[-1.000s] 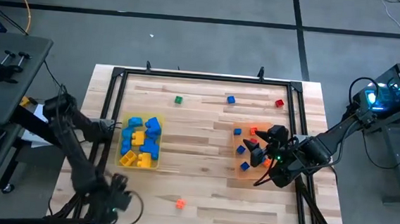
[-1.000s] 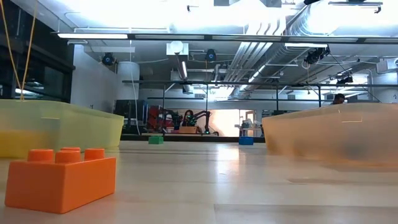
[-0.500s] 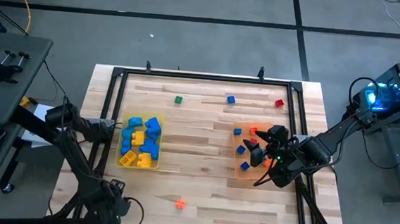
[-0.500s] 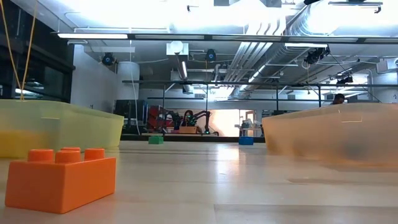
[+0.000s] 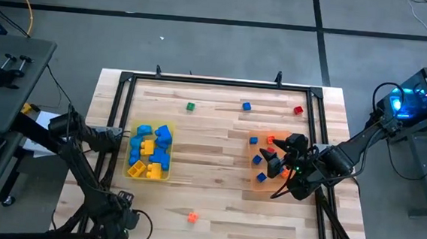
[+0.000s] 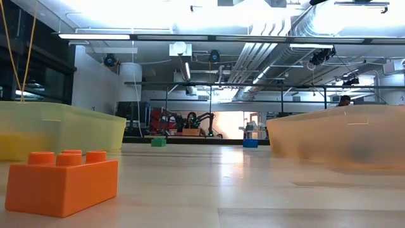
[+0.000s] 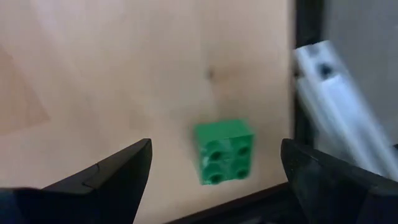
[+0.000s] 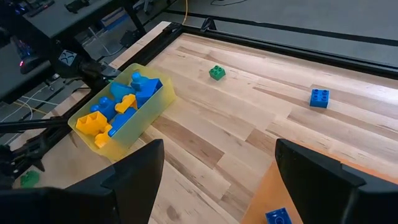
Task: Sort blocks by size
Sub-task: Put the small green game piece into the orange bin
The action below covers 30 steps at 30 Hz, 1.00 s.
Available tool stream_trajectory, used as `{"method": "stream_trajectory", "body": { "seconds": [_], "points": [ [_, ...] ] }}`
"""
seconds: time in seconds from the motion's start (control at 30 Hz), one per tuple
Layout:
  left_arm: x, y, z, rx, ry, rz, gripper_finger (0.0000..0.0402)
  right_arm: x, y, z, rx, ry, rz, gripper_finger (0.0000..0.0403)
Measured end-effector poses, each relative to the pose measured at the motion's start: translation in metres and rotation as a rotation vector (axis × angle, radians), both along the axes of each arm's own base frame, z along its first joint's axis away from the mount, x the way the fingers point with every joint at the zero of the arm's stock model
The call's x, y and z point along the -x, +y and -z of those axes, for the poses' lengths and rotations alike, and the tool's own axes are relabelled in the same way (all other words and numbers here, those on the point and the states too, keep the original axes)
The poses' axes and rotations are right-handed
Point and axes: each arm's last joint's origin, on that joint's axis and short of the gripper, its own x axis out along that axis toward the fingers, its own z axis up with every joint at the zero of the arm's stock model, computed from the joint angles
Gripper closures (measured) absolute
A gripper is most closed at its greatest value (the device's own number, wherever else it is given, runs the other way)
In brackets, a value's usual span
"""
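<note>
- Your left gripper sits low at the near left corner of the worktop, jaws spread wide and holding nothing. In its wrist view a small green brick lies on the wood between and just ahead of the two fingers, close to the dark frame rail.
- Beyond those jaws and toward the middle stands the yellow tray, filled with larger blue and yellow blocks.
- To the right of the left jaws, near the front edge, a lone orange brick lies on bare wood; the low view shows it large, studs up.
- Along the far edge you have a green cube, a blue cube and a red cube, all well apart from both sets of jaws.
- Your right gripper hovers over the orange tray, jaws wide apart and empty. Small blue and red cubes lie in the tray right beside and beneath those jaws.
</note>
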Motion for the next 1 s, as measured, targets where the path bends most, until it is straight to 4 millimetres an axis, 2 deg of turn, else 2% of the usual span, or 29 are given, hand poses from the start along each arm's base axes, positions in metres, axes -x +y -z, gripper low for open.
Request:
{"method": "stream_trajectory", "body": {
  "seconds": [0.23, 0.67, 1.0],
  "points": [
    [0.002, 0.000, 0.012, -0.064, 0.031, -0.021, 0.0062, 0.000, 0.000, 0.000, 0.004, 0.006, 0.000, 0.0100],
    [0.010, -0.007, 0.019, -0.103, 0.024, -0.026, 0.0062, 0.001, -0.001, 0.001, 0.011, 0.015, 0.000, 0.0100],
    [0.011, 0.001, 0.021, -0.199, 0.023, -0.082, 0.0062, 0.002, -0.001, 0.001, 0.017, 0.022, 0.001, 0.0100]
  ]
}}
